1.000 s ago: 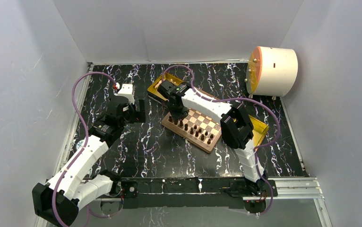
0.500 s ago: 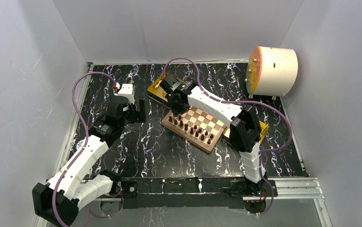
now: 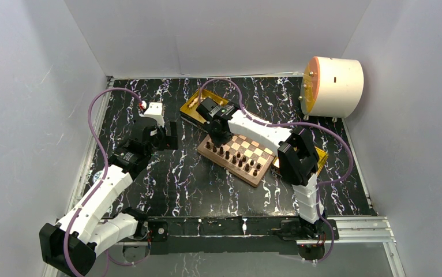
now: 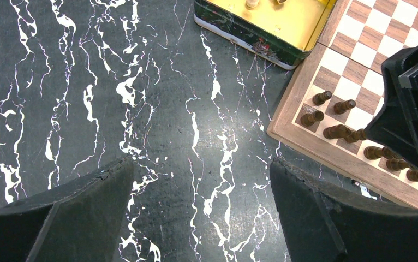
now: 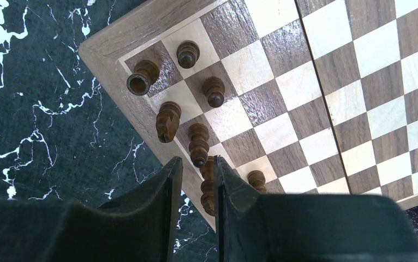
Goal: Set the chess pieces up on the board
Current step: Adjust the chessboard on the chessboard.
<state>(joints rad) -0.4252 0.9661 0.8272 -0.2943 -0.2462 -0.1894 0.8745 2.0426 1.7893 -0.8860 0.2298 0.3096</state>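
Note:
The board lies at an angle in the middle of the table. Several dark brown chess pieces stand in two rows along its near-left side. My right gripper hangs over the board's left corner. In the right wrist view its fingers stand a narrow gap apart around a dark piece. That piece sits against the right finger, clear of the left one. A rook, a knight and pawns stand just beyond. My left gripper is wide open over bare table, left of the board.
A gold tray with cream pieces sits behind the board's left corner, and its wall shows in the left wrist view. A second gold tray lies at the board's right. A white cylinder stands back right.
The right arm's elbow has swung a little to the right, while its gripper stays over the board's left corner. The left arm has not moved.

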